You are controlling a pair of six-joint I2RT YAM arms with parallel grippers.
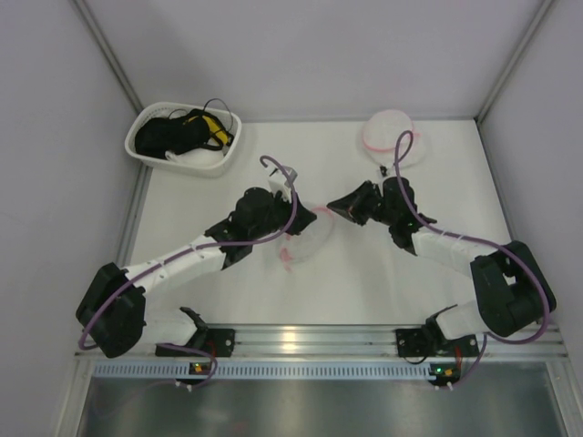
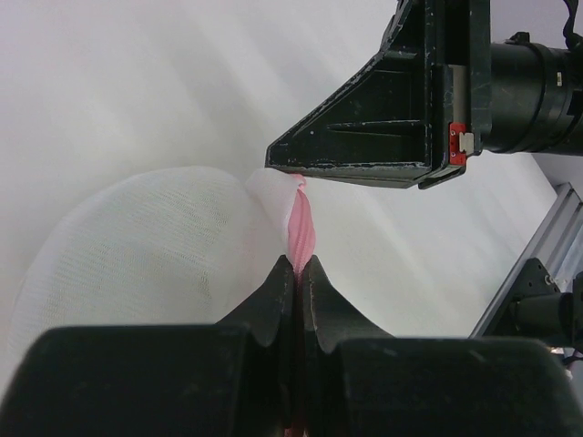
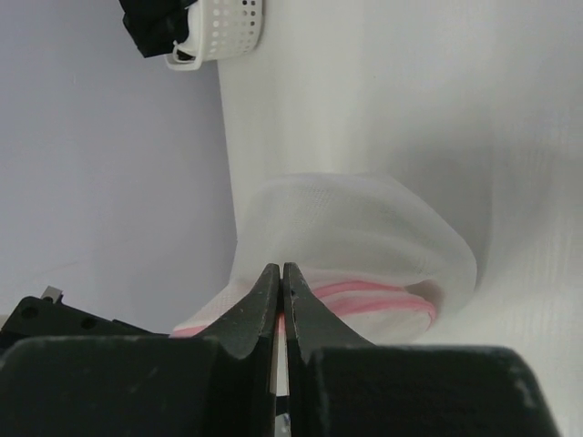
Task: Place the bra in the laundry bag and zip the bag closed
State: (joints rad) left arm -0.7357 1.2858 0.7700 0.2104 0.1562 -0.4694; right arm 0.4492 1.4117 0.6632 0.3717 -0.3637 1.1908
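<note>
The laundry bag (image 1: 308,238), translucent white mesh with a pink zipper band, hangs over the table's middle from both grippers. My left gripper (image 1: 290,228) is shut on the twisted pink zipper band (image 2: 301,223) at the bag's edge (image 2: 137,246). My right gripper (image 1: 332,208) is shut on the pink rim from the other side (image 3: 281,269); its tip meets the same corner of mesh in the left wrist view (image 2: 284,166). The bag (image 3: 364,237) sags open, showing pink zipper lines (image 3: 383,296). I cannot make out the bra; it is hidden or out of view.
A white plastic oval basket (image 1: 146,155) with a black tangle with yellow bits (image 1: 178,132) stands at the back left, also in the right wrist view (image 3: 228,23). A round white dome with a pink rim (image 1: 383,132) sits at the back right. Walls close in on both sides.
</note>
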